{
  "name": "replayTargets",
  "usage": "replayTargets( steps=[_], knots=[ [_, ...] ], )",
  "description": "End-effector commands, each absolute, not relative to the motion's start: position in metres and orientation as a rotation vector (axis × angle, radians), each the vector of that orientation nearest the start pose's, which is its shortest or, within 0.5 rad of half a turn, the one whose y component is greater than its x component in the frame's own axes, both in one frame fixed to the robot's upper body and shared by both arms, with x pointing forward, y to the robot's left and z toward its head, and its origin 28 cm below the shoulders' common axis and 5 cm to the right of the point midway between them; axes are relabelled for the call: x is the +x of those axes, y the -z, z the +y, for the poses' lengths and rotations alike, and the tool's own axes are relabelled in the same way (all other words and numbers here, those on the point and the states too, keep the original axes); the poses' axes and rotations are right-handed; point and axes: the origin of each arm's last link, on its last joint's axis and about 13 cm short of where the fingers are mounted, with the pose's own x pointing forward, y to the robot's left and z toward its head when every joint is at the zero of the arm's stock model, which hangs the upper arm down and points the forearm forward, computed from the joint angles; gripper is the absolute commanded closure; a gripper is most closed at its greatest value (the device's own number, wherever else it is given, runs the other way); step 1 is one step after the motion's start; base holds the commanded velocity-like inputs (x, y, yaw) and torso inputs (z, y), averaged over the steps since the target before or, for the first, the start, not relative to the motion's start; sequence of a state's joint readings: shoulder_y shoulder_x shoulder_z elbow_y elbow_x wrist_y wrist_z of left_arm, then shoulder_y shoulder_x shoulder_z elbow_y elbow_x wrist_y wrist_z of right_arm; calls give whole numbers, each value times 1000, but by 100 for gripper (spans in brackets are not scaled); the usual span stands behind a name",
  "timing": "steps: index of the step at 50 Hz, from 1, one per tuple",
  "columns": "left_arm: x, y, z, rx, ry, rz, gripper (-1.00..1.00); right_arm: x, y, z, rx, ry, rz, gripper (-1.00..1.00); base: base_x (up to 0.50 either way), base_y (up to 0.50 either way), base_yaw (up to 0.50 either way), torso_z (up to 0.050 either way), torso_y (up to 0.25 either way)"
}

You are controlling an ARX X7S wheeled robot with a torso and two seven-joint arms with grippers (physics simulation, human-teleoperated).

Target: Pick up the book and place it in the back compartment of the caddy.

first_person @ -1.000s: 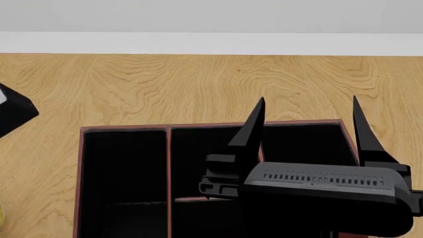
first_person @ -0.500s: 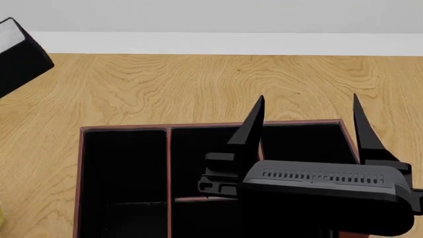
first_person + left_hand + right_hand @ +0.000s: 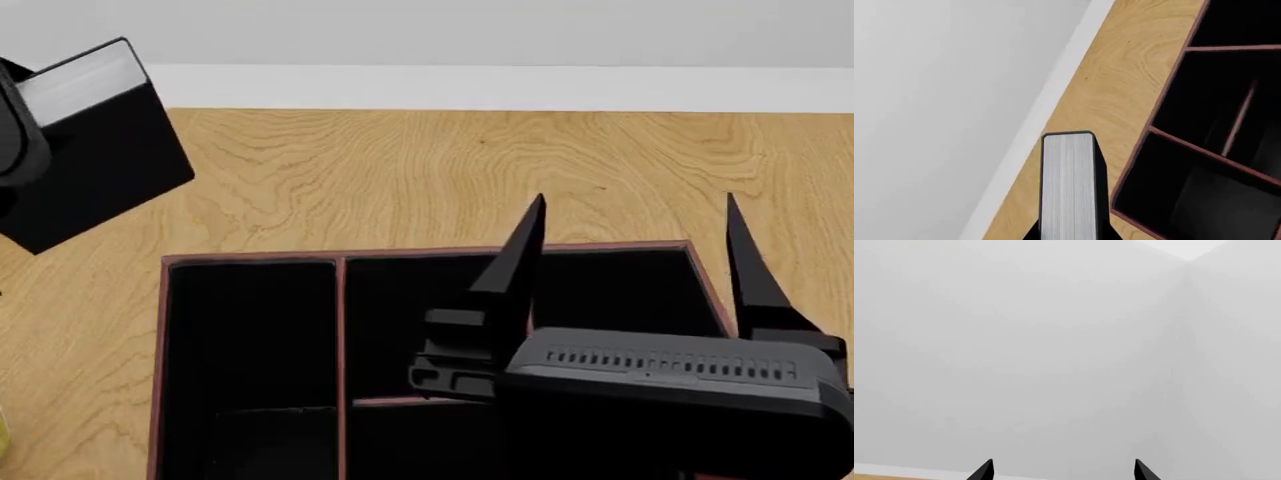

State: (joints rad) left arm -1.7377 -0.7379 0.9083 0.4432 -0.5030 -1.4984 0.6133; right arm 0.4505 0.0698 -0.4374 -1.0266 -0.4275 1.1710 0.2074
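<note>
The book point(image 3: 94, 140) is up in the air, at the far left of the head view. It is tilted, with its pale page edges on top and its black cover facing us. It is above the wooden table point(image 3: 400, 170), off the left back corner of the caddy point(image 3: 163, 330), and not over the box. In the left wrist view the book point(image 3: 1067, 185) sticks out in front of the camera, pages toward us, with the caddy point(image 3: 1147, 130) beside it and lower down.

The left gripper point(image 3: 11, 140) is at the book's left end, right at the edge of the head view. It is a dark shape and it pinches the book. In the left wrist view, dark bits show on both sides of the book at the bottom edge.

The caddy is dark red with black insides. Thin red walls split it into parts. The back compartment point(image 3: 414, 320) is in the middle column, with a short red wall at its near end. Nothing can be seen in the part of it that shows.

The right gripper point(image 3: 634, 250) hangs over the right side of the caddy. Its two pointed fingers point(image 3: 514, 260) are spread wide, with nothing between them. The right wrist view shows only the two finger tips point(image 3: 982, 471) and a pale wall point(image 3: 1054, 340).
</note>
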Motion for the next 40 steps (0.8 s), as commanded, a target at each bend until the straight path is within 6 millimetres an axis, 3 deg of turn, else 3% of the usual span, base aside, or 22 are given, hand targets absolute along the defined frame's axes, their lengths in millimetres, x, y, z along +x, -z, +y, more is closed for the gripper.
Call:
replayTargets(
  steps=[1,24,40],
  knots=[
    [249,-408,250,965,523,200,100,188,-213,-74,-251,234,-386,-100,0,0,0,0,0],
    [244,-407,211,1001,666,136,100,175,-199,-103,-208,409,-420,-100,0,0,0,1,1],
    [248,-399,187,1000,747,132,100,172,-194,-109,-196,443,-410,-100,0,0,0,0,1]
  ],
)
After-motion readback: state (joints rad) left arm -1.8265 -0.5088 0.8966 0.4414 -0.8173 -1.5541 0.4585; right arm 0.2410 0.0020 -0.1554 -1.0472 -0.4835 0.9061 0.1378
